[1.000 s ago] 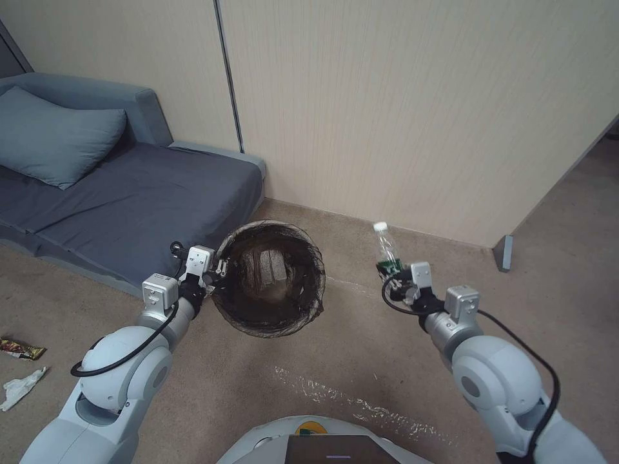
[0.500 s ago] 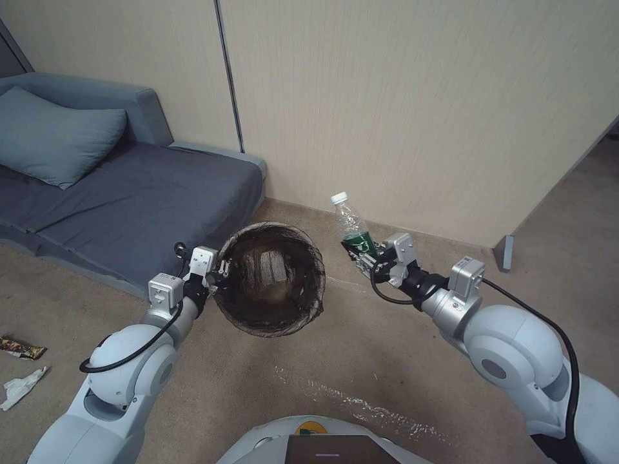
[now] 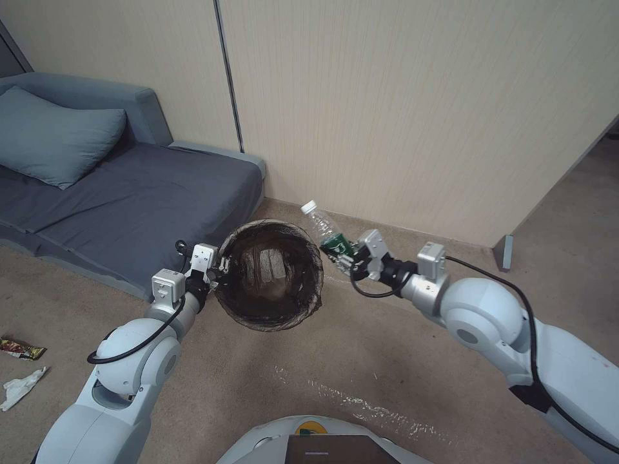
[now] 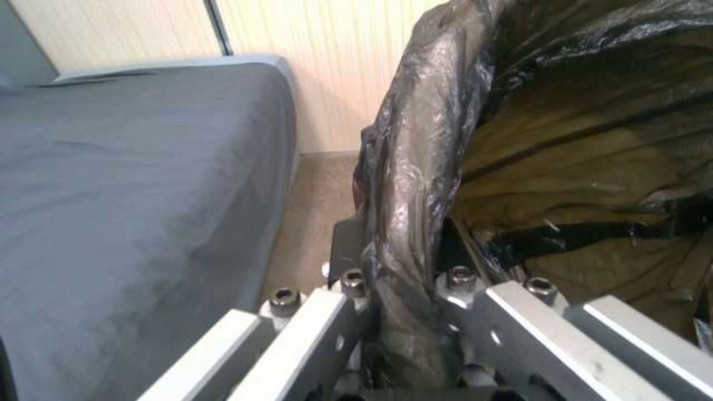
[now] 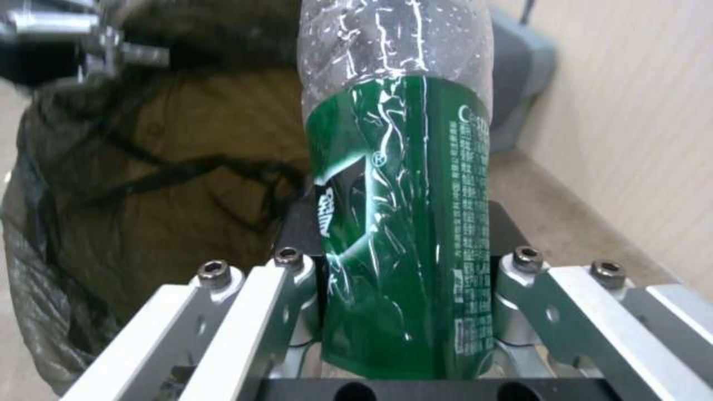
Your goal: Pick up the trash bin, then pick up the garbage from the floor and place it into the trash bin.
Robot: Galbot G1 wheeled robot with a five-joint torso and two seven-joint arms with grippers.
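The trash bin (image 3: 269, 277), lined with a dark bag, hangs above the carpet, my left gripper (image 3: 219, 265) shut on its rim (image 4: 405, 184). My right gripper (image 3: 342, 255) is shut on a clear plastic bottle (image 3: 324, 231) with a green label (image 5: 401, 223) and white cap, held tilted left at the bin's right rim (image 5: 133, 184). More garbage lies on the floor (image 3: 361, 348) at the far left: a striped snack wrapper (image 3: 20, 348) and crumpled white paper (image 3: 20, 386).
A grey sofa bed (image 3: 122, 200) with a pillow (image 3: 55, 138) stands to the left, close to the bin. A beige panel wall (image 3: 400, 109) runs behind. Its corner post (image 3: 504, 252) stands at the right, with open carpet beyond.
My right arm has swung left, carrying the bottle from well right of the bin to its right rim and tilting it. The left arm and bin have barely shifted.
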